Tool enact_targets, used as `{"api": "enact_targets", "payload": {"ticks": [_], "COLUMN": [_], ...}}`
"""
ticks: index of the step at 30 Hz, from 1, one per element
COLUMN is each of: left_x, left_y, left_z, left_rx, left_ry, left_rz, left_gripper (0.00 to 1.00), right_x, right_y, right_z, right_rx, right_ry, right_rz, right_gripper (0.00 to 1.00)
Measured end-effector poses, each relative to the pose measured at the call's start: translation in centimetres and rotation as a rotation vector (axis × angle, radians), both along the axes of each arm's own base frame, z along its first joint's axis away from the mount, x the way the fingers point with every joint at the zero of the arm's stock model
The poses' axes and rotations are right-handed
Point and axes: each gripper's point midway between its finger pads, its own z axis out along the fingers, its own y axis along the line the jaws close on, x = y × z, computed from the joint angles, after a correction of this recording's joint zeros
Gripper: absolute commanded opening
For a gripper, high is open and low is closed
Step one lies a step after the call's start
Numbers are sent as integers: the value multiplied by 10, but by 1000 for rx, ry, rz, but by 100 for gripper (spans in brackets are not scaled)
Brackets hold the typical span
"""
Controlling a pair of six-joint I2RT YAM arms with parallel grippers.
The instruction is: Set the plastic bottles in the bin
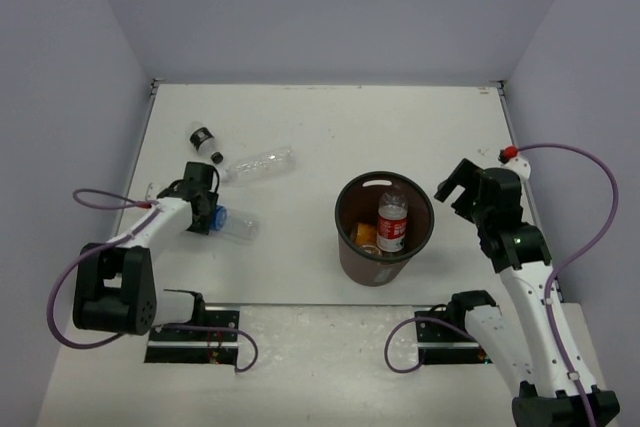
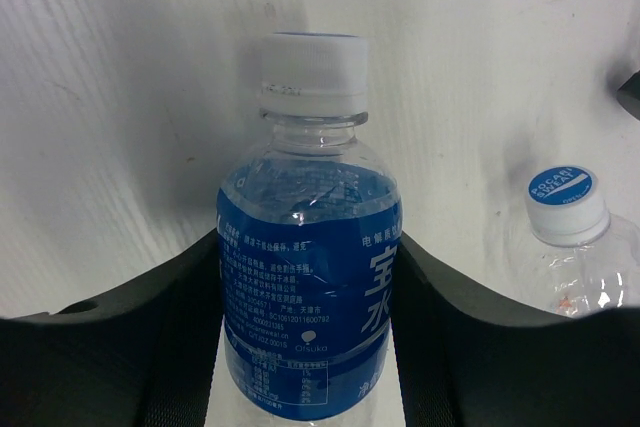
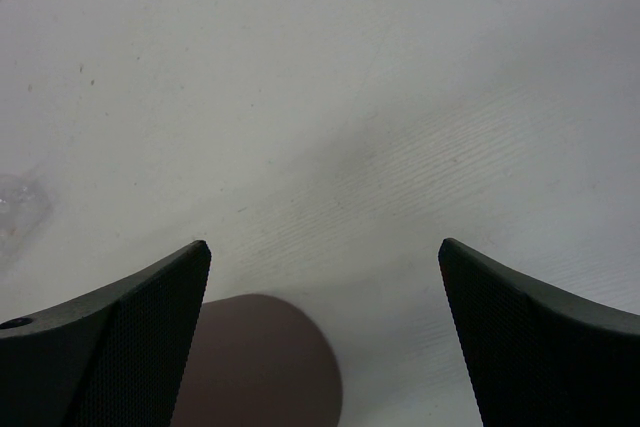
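Observation:
A clear bottle with a blue label (image 2: 308, 287) and a white cap lies on the table between my left gripper's fingers (image 2: 150, 337), which press on both its sides. It also shows in the top view (image 1: 232, 223), with my left gripper (image 1: 205, 209) around it. The dark brown bin (image 1: 385, 259) stands mid-table. It holds a red-label bottle (image 1: 392, 223) and an orange one (image 1: 366, 238). A label-less clear bottle (image 1: 257, 163) and a black-label bottle (image 1: 203, 139) lie at the back left. My right gripper (image 1: 460, 193) is open and empty, right of the bin.
A second clear bottle with a blue-topped cap (image 2: 568, 209) lies close on the right in the left wrist view. The right wrist view shows the bin's brown side (image 3: 255, 367) below the open right gripper (image 3: 325, 247). Walls enclose the table on three sides.

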Motion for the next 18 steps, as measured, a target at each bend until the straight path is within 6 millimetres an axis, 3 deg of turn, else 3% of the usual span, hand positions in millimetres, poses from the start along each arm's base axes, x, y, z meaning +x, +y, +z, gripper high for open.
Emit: {"api": "enact_targets", "payload": {"ticks": [4, 8, 13, 18], "left_x": [-10, -12, 8, 41], "left_y": [4, 8, -3, -72], "left_z": [16, 65, 156, 267], "left_rx": [24, 46, 71, 64], "left_ry": [-2, -134, -423, -761], "left_rz": [-9, -33, -192, -609], "left_gripper": [30, 27, 27, 27], "right_x": [-1, -3, -4, -3], "right_y": [0, 0, 0, 0], "right_z": [4, 7, 9, 9], "right_rx": [2, 4, 5, 5], "right_ry": [-17, -31, -40, -40], "right_rz": [0, 0, 0, 0], "right_gripper": [99, 99, 99, 99]}}
